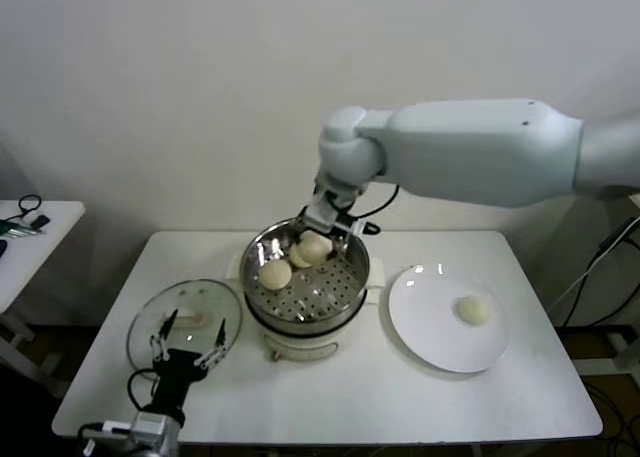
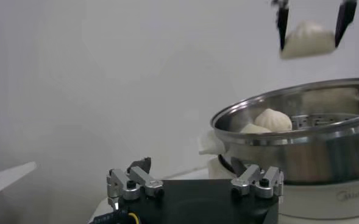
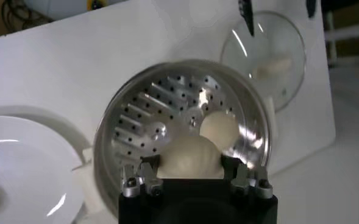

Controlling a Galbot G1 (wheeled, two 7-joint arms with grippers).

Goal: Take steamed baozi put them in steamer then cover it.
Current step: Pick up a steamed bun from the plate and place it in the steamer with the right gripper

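The right gripper (image 1: 318,239) is gripping a bun (image 1: 315,247) between its fingers and hanging over the far side of the steamer (image 1: 345,302). Two more buns (image 1: 277,274) are already sitting on the perforated tray, and one bun (image 1: 473,310) is waiting on the white plate (image 1: 420,337) to the right. The glass lid (image 1: 150,327) is lying on the table, left of the steamer, with the left gripper (image 1: 188,339) hovering wide open over it. Judging by this, one more bun and the covering are remaining.

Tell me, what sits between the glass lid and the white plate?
The steamer, with baozi inside, stands between the lid and the plate, as the head view shows.
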